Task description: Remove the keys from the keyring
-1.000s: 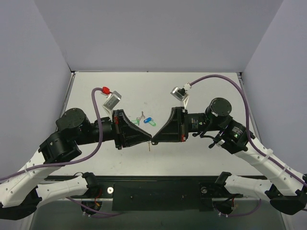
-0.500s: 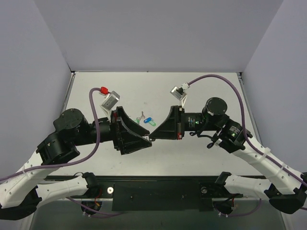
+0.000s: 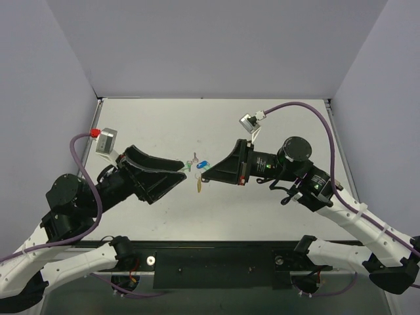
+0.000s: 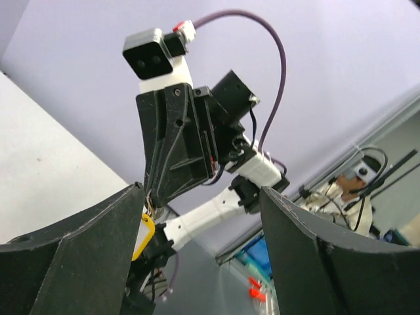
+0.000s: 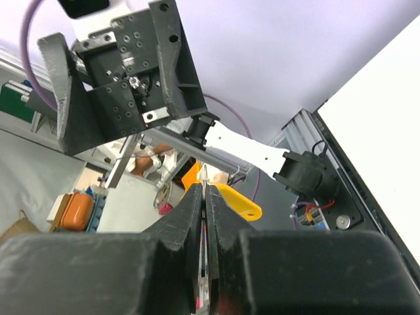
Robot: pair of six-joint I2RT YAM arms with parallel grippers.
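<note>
The keyring's yellow tag (image 3: 199, 186) hangs just below the tip of my right gripper (image 3: 206, 178), above the white table. In the right wrist view the right gripper (image 5: 205, 190) is shut on a thin metal piece, with the yellow tag (image 5: 233, 200) dangling behind the fingertips. Whether that metal is the ring or one of the keys I cannot tell. My left gripper (image 3: 183, 168) stands open a short way to the left, holding nothing. From the left wrist, the left gripper (image 4: 200, 190) frames the right gripper (image 4: 177, 151) and the yellow tag (image 4: 146, 233).
A green tag (image 3: 187, 167) and a blue tag (image 3: 203, 165) lie on the table (image 3: 275, 125) just behind the grippers, with a small silver key (image 3: 194, 157) beside them. Lavender walls close in the back and both sides.
The left gripper has opened and drawn back to the left, away from the right gripper. The yellow tag stays hanging from the right gripper, which has shifted slightly up and left.
</note>
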